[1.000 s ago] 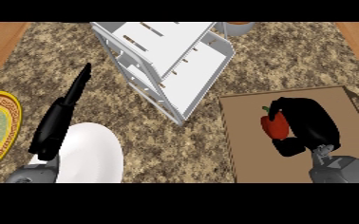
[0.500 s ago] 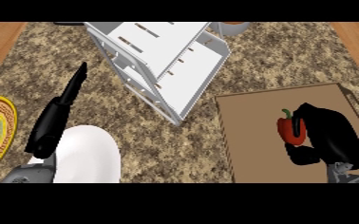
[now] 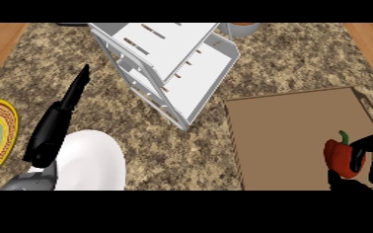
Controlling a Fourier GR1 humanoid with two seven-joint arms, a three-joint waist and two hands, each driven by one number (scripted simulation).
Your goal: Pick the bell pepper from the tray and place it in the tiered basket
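A red bell pepper with a green stem sits at the right side of the brown tray. My right hand is curled round it from the right and below, at the lower right corner of the view, mostly cut off by the edge. The white tiered basket stands at the top centre, to the upper left of the tray. At the left my left hand is open, its fingers straight and pointing up over the counter.
The speckled stone counter lies between basket and tray. A yellow plate shows at the left edge. A white rounded object is beside my left forearm. A grey cup stands behind the basket.
My right hand and the pepper have shifted right and down in the view, toward its lower right corner. The basket now appears slightly further left. The left hand holds the same pose.
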